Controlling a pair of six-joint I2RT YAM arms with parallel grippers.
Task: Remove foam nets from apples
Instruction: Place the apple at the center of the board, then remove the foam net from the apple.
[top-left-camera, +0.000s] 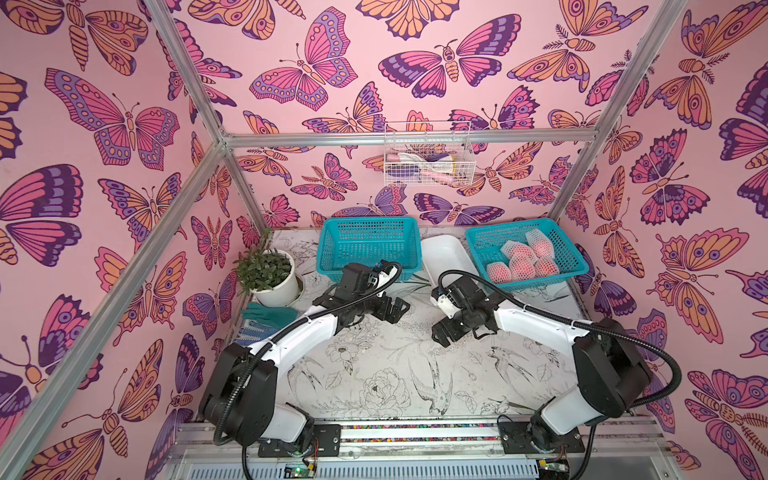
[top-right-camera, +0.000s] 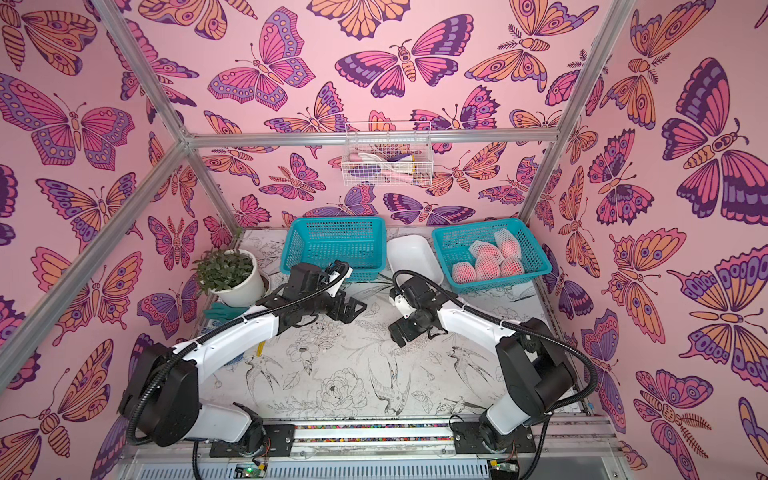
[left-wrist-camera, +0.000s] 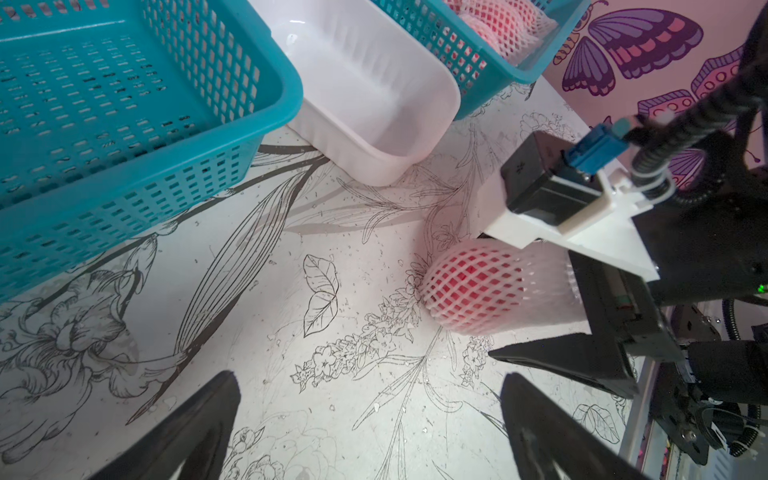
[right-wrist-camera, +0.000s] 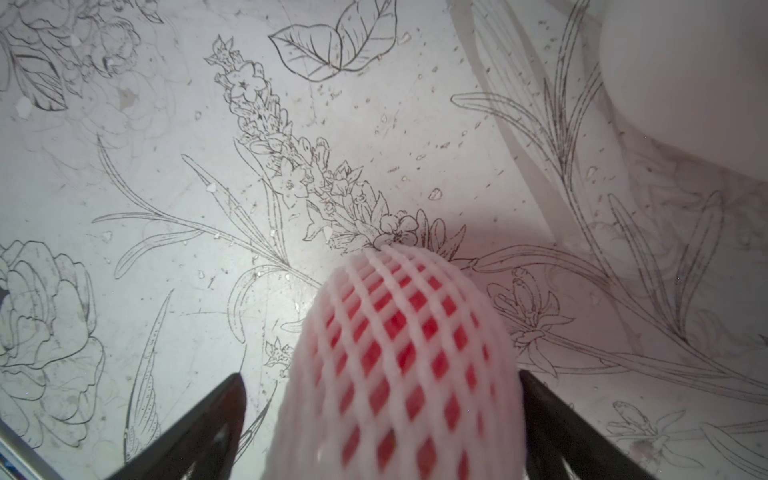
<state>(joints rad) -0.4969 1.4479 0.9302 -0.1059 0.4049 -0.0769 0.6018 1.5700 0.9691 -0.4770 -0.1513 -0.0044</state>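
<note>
While looking over the flower-printed desk (top-left-camera: 395, 365), finding two teal baskets standing along its far edge, the left basket (top-left-camera: 368, 220) and the right basket (top-left-camera: 482, 249), with a white tray (top-left-camera: 442, 253) lying between them. Seeing the left end effector (left-wrist-camera: 368, 376) hanging over mid-desk, fingers spread wide, gripping nothing. Seeing the right end effector (right-wrist-camera: 380, 374) spread around one apple (right-wrist-camera: 395, 324), one finger clear of its foam net (right-wrist-camera: 415, 266), the other just beside it. Noting that apple lying on the desk near the tray, sleeved in the net. Noting other netted apples (top-left-camera: 523, 259) sitting in the right basket.
</note>
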